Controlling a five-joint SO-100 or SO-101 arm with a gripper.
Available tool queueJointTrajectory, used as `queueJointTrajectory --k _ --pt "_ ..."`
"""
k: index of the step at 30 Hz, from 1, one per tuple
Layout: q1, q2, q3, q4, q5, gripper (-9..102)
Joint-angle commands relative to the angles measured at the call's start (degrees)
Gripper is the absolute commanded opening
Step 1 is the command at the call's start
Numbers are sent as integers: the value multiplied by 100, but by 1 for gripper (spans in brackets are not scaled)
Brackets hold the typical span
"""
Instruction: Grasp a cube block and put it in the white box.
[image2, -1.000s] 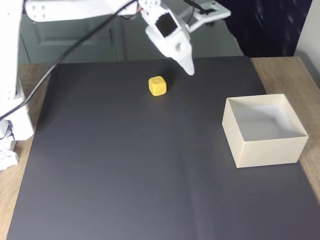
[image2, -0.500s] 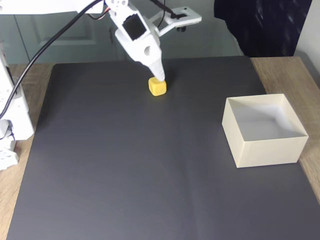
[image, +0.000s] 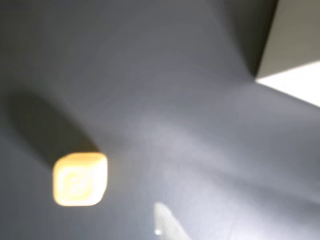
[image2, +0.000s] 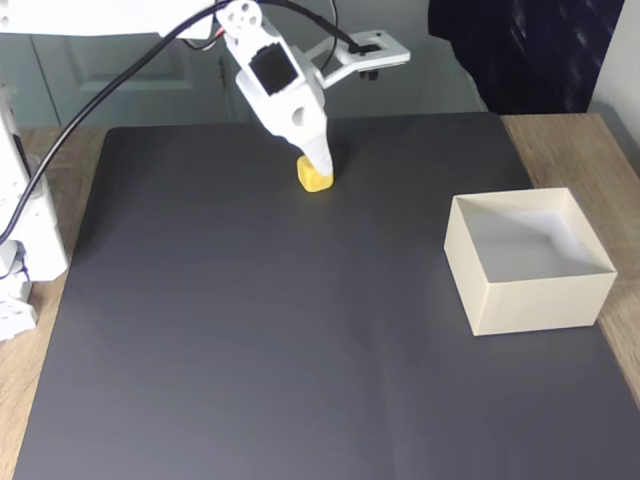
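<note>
In the fixed view the yellow cube block (image2: 314, 181) sits on the dark mat near its far edge. My gripper (image2: 320, 163) points down at it from above. One white finger covers the cube's top, and I cannot make out how the jaws stand. The blurred wrist view has the cube block (image: 80, 179) at lower left on the mat, with a pale fingertip (image: 163, 222) at the bottom edge to its right. The white box (image2: 530, 305) stands open-topped at the right of the mat, well away from the cube. A corner of the white box (image: 295, 40) appears at the wrist view's upper right.
The dark grey mat (image2: 250, 320) covers most of a wooden table (image2: 25, 410). The arm's white base (image2: 25, 250) stands at the left edge, with a black cable (image2: 90, 90) hanging from the arm. Open mat lies between cube and box.
The gripper swung left from right of the cube to above it. Its finger now covers the cube's top. Cube and box have stayed put.
</note>
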Motion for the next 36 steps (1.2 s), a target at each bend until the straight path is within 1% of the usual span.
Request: queueJointTrajectory --k 1,10,19,36 --pt "79 -9 -141 -70 -62 47" --pt "132 -176 -141 -141 -9 48" --pt "18 -466 -141 -396 0 47" --pt "-352 -940 -176 -835 9 41"
